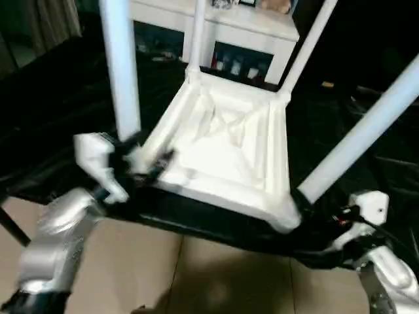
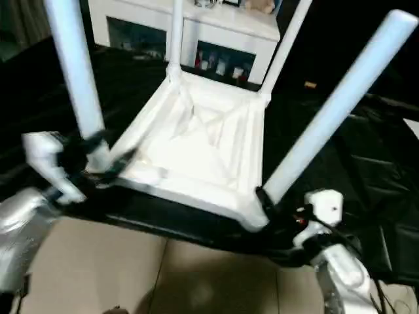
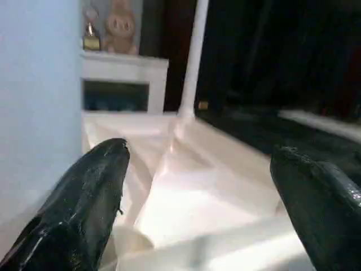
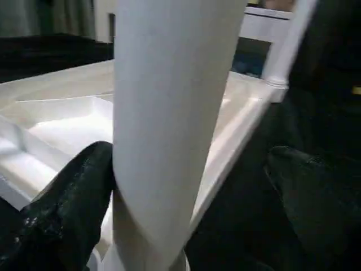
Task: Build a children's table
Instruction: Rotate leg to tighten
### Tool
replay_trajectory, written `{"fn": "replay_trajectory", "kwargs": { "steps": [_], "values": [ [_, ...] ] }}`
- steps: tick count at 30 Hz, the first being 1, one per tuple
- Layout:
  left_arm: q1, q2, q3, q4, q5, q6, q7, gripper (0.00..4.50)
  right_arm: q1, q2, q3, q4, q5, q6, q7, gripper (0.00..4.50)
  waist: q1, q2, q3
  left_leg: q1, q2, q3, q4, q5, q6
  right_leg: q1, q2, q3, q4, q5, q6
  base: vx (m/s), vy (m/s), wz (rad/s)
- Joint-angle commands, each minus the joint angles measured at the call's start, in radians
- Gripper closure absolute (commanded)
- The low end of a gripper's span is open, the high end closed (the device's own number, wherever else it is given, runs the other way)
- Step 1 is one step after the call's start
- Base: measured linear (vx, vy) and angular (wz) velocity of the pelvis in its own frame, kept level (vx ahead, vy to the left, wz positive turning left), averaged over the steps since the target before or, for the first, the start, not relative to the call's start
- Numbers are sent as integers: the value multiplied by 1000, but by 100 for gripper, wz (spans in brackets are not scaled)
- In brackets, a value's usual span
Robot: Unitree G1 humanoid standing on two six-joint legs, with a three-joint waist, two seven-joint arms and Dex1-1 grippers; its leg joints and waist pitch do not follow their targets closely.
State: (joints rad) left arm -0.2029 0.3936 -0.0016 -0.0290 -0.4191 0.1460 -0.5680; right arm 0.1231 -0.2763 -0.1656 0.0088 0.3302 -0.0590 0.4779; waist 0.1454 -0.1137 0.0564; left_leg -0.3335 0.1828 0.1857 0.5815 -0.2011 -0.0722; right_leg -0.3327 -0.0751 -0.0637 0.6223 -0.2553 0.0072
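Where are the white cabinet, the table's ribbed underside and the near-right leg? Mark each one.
white cabinet (image 1: pixel 226 26): left eye view, on its top front edge.
ribbed underside (image 1: pixel 226 140): left eye view, centre of the upturned children's table.
near-right leg (image 2: pixel 327 124): right eye view, mid-length of the tube.

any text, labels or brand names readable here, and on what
None can be read.
The children's table and its legs are plain white, with no print.
The small items on the white cabinet and behind its glass doors are too blurred to tell whether they bear text.
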Motion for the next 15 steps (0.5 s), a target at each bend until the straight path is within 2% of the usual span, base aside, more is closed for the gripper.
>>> {"fn": "replay_trajectory", "kwargs": {
  "steps": [1,2,3,5,7,8,9,10,11,12,13,15],
  "values": [
    [-18,-21,-18,41,59,16,67,4,18,-23,-75,32,-22,-9,-50,0,-8,28,-46,13,58,-26,-78,-198,-40,7,-73,57,-72,-12,-129,0,0,0],
    [-22,-26,-20,41,67,21,81,4,20,-23,-82,34,-21,-11,-55,0,-7,24,-43,6,58,-28,-79,-206,-36,11,-75,57,-72,-34,-133,0,0,0],
    [-12,-56,-15,0,36,27,89,4,27,-24,-98,29,-13,-12,-60,0,-5,38,-45,4,58,-29,-79,-220,-32,12,-80,58,-72,-66,-136,0,0,0],
    [16,-80,-25,-63,-22,36,49,4,34,-28,-109,23,-10,-15,-64,0,-6,32,-44,2,60,-27,-78,-226,-23,12,-80,59,-78,-91,-146,0,0,0],
    [36,-79,-40,-93,-44,36,10,4,37,-31,-109,23,-15,-19,-67,0,-6,33,-47,-4,57,-29,-77,-197,-13,15,-78,58,-74,-75,-148,0,0,0],
    [84,-70,-66,-160,-99,47,-60,4,44,-38,-108,22,-22,-21,-68,0,-8,35,-45,-3,57,-28,-76,-185,-7,12,-75,58,-74,-60,-146,0,0,0],
    [112,-64,-73,-195,-129,55,-88,4,50,-41,-106,19,-26,-22,-67,0,-13,34,-46,-10,56,-28,-75,-165,1,15,-72,57,-70,-36,-144,0,0,0],
    [140,-54,-75,-230,-157,62,-111,4,57,-44,-103,13,-27,-21,-62,0,-12,39,-49,-8,56,-28,-72,-153,3,14,-72,57,-67,-14,-147,0,0,0],
    [192,-32,-66,-286,-196,76,-135,4,75,-51,-99,-7,-16,-14,-39,0,-19,37,-50,-13,54,-26,-69,-123,13,13,-67,57,-62,39,-153,0,0,0],
    [196,-31,-64,-289,-198,77,-134,4,78,-52,-98,-10,-12,-12,-33,0,-22,36,-51,-15,54,-25,-64,-102,28,12,-65,56,-57,89,-161,0,0,0],
    [219,-26,-51,-306,-208,79,-129,4,95,-61,-97,-30,13,-3,0,0,-25,37,-49,-15,53,-23,-64,-109,35,10,-62,56,-59,88,-163,0,0,0],
    [273,-19,-3,-339,-230,90,-118,4,142,-83,-88,-89,78,31,92,0,-31,38,-40,-15,55,-23,-68,-180,49,10,-63,56,-71,-2,-158,0,0,0]
  ]
}}
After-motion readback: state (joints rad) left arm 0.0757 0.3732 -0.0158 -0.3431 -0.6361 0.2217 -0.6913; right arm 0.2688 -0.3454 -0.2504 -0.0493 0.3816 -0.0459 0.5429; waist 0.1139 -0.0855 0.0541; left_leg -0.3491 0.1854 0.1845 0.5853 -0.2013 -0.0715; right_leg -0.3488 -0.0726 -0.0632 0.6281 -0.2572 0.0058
